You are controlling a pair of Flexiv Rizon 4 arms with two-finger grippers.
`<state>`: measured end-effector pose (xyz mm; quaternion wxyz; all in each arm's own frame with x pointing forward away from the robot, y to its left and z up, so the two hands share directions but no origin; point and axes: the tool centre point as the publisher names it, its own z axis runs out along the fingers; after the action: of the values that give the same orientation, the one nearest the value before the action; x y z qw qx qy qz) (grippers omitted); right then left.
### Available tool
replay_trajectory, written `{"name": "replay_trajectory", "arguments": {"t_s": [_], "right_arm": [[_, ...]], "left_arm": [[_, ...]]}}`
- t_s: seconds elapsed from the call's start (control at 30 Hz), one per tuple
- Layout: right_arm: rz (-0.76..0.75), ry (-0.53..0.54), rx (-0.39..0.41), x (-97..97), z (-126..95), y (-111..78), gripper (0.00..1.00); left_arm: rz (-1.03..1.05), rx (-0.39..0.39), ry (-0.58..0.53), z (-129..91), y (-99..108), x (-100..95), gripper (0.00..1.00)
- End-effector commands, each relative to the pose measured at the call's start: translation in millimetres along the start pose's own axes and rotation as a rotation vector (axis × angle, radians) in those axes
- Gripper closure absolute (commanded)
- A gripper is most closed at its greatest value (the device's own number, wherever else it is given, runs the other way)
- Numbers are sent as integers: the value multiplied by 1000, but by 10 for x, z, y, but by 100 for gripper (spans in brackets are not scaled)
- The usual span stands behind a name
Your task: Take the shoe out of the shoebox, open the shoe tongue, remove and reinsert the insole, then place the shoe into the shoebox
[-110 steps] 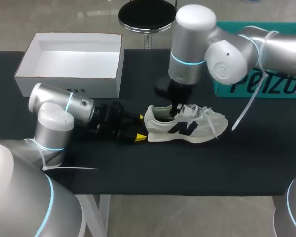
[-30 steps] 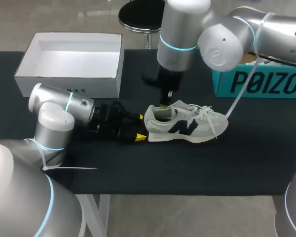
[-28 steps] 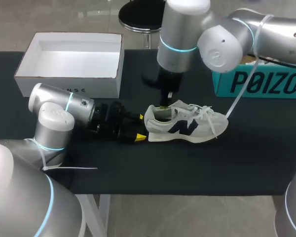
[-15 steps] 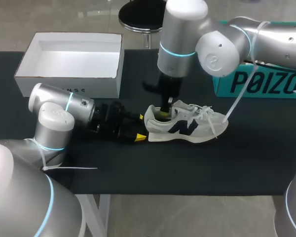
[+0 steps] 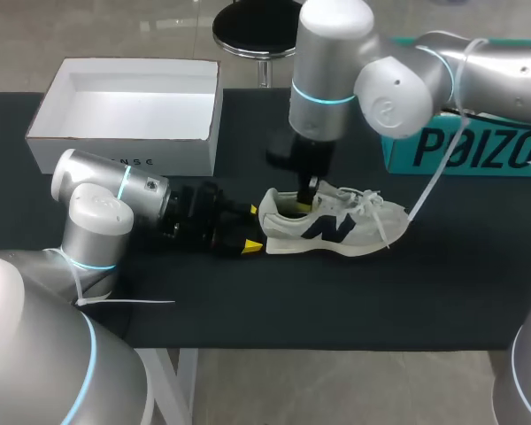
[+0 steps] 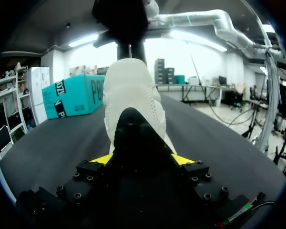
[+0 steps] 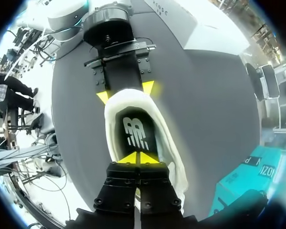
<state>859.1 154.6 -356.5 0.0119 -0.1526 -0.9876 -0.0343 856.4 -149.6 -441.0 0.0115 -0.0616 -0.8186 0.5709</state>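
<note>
1. Firstly, at the far left stands the white shoebox (image 5: 124,115), open-topped, at the back of the tabletop (image 5: 319,301) and well apart from the shoe. My guess is that it waits there to take the shoe again at the end.
2. Left tool (image 5: 250,230) lies low along the tabletop. Its 2 yellow tips clamp the heel of the shoe (image 5: 336,223), 1 on each side. I read this as a brace that pins the shoe so it cannot slide or tip while the other arm works inside.
3. Shoe is out of the box, upright on its sole mid-tabletop, heel toward the left tool, toe pointing right.
   - Upper is off-white and pale grey with a dark side emblem, and the collar is padded.
   - White laces lie loose over the tongue.
   - Insole (image 7: 133,131) is dark with a white mark and sits in the heel bed.
4. Right tool (image 7: 139,157) comes straight down into the shoe's mouth. Its 2 tips are pressed together over the insole, toward the tongue side. I cannot tell whether they pinch the insole's edge. The vertical entry likely suits the narrow opening, and the insole step looks to be in hand.
5. Teal box (image 5: 460,146) sits far right, apart from the shoe.
</note>
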Motion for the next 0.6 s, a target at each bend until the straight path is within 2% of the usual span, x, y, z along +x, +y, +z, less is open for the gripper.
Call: {"name": "replay_trajectory", "arguments": {"t_s": [0.03,0.23,0.6], "right_arm": [[16,-20,-4,8,-93,-122,100],[31,-42,4,-23,-199,-222,100],[89,-57,-16,-16,-241,-463,100]], "left_arm": [[-1,-2,1,23,15,-11,100],[-1,-2,1,23,15,-11,100],[-1,-2,1,23,15,-11,100]]}}
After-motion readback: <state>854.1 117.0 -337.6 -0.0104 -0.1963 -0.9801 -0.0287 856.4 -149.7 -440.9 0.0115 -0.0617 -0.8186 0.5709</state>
